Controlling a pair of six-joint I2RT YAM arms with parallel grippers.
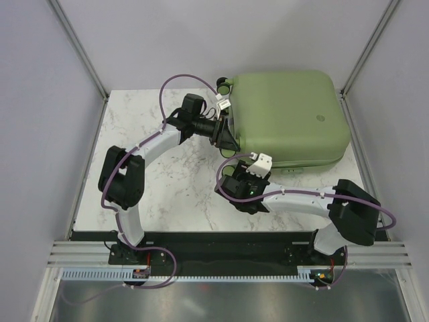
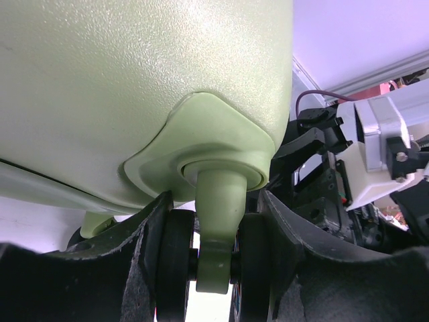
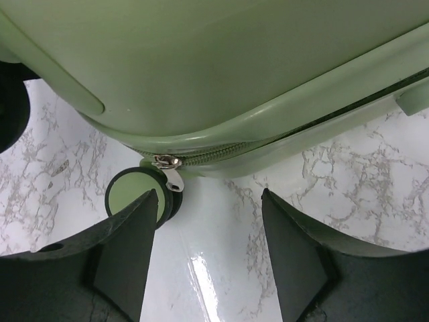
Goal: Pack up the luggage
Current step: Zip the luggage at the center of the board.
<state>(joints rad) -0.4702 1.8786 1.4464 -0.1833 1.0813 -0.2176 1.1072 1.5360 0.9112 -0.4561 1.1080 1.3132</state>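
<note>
1 caster (image 2: 218, 201) pinched, L gripper (image 1: 229, 141) (R (image 3: 208, 201) wide)

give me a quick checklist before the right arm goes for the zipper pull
1. Luggage lying flat with shells together: ok.
2. Left gripper steadying the case: ok, its fingers press both sides of a caster wheel.
3. Right gripper open and empty: ok.
4. Zipper pull centred between the right fingers: not ok, it sits ahead and off to one side.
5. Second wheel out of the closing path: not ok, one finger is right beside it.
6. Zipper closed all the way round: cannot tell, only a short run shows.
</note>
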